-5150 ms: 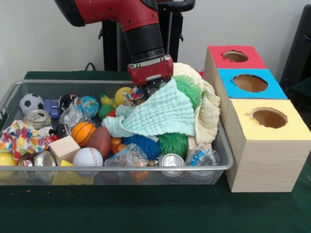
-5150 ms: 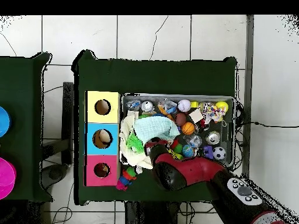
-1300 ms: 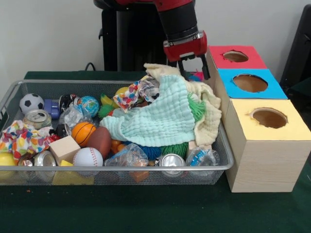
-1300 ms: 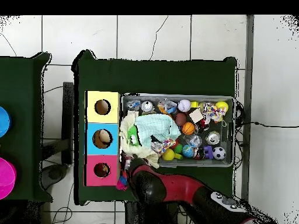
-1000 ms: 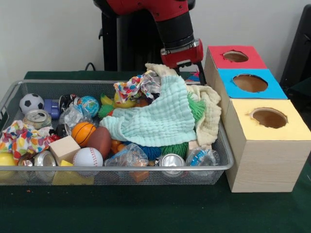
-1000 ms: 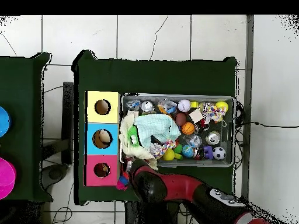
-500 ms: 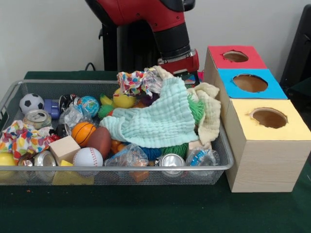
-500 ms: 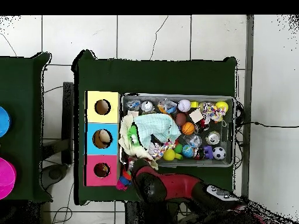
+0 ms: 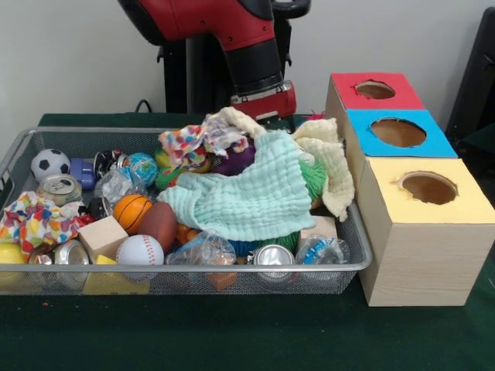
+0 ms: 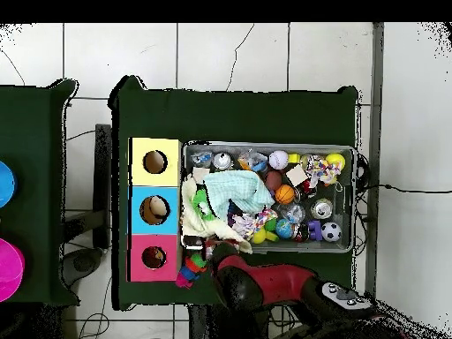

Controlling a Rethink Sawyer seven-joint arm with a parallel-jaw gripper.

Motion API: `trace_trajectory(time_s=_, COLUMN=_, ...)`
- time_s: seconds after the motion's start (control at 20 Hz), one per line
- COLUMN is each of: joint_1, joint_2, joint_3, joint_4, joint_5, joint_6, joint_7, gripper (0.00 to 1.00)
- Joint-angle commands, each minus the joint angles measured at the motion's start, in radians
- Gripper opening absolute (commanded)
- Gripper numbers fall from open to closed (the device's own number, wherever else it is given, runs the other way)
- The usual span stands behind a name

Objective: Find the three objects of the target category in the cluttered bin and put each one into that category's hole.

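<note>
The wire mesh bin (image 9: 186,268) is full of clutter; it also shows in the overhead view (image 10: 355,199). No plush animal shows in either view. My gripper (image 9: 264,104) hangs at the bin's far right side, just behind a heap of cloths: a mint cloth (image 9: 251,189), a cream cloth (image 9: 329,166) and a multicoloured cloth (image 9: 189,139). Its lower end is hidden behind them. In the overhead view the gripper (image 10: 221,256) is at the bin's lower left edge. The red-surround hole (image 9: 375,89) is at the far end of the wooden box, and shows in the overhead view (image 10: 154,258).
The blue-surround hole (image 9: 397,131) and yellow-surround hole (image 9: 428,187) are nearer the camera. The bin holds a baseball (image 9: 140,250), a basketball (image 9: 132,211), a soccer ball (image 9: 49,164), cans (image 9: 274,255) and a wooden block (image 9: 102,236). A colourful toy (image 10: 188,270) lies outside the bin by the box.
My gripper has moved left along the bin's far side, away from the red hole, and a little lower. The multicoloured and cream cloths have shifted left with it.
</note>
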Motion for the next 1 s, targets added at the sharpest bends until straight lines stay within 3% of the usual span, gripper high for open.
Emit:
trace_trajectory(time_s=0.05, joint_1=-0.134, joint_2=-0.040, joint_3=0.040, joint_4=-0.242, joint_5=-0.122, joint_6=0.160, joint_7=-0.053, gripper=1.00)
trace_trajectory(time_s=0.3, joint_1=-0.204, joint_2=-0.083, joint_3=0.100, joint_4=-0.236, joint_5=-0.193, joint_6=0.241, joint_7=-0.082, gripper=1.00)
trace_trajectory(time_s=0.65, joint_1=-0.301, joint_2=-0.069, joint_3=0.191, joint_4=-0.243, joint_5=-0.275, joint_6=0.318, joint_7=-0.107, gripper=1.00)
trace_trajectory(time_s=1.0, joint_1=-0.238, joint_2=-0.018, joint_3=0.154, joint_4=-0.276, joint_5=-0.313, joint_6=0.241, joint_7=-0.015, gripper=1.00)
